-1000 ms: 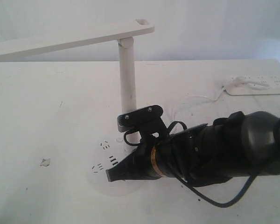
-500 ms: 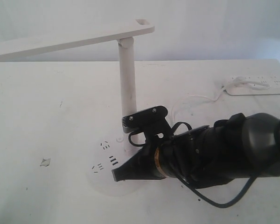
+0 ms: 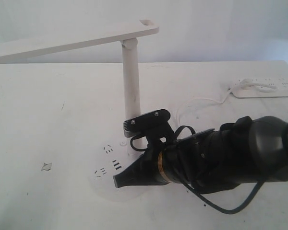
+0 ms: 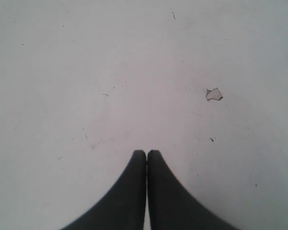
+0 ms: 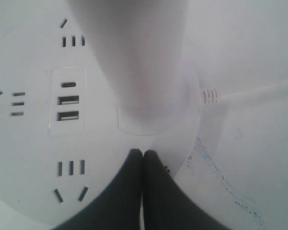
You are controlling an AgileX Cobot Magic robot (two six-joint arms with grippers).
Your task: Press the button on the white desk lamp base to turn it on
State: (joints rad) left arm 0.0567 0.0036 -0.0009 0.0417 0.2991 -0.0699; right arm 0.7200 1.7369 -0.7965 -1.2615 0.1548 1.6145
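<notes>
The white desk lamp stands mid-table with its post (image 3: 131,81) upright and its flat arm (image 3: 72,40) reaching left. My right gripper (image 3: 116,181) is shut and empty, lying low over the white desk lamp base (image 3: 105,184), its tip close to the socket slots (image 3: 116,165). In the right wrist view its fingertips (image 5: 143,153) rest on the base (image 5: 33,143) just in front of the post foot (image 5: 149,112). A small grey mark (image 5: 167,169) peeks out beside one finger; the button there is hidden. My left gripper (image 4: 146,152) is shut over bare table.
A tiny round button (image 3: 123,143) sits on the base by the post; its mark cannot be made out. A long white power strip (image 3: 266,87) lies back right, with a white cable (image 3: 206,100) running to the base. A small chip (image 3: 46,166) marks the table at left.
My right gripper shifted slightly right over the base, then eased back a little to the left. The lamp has not moved.
</notes>
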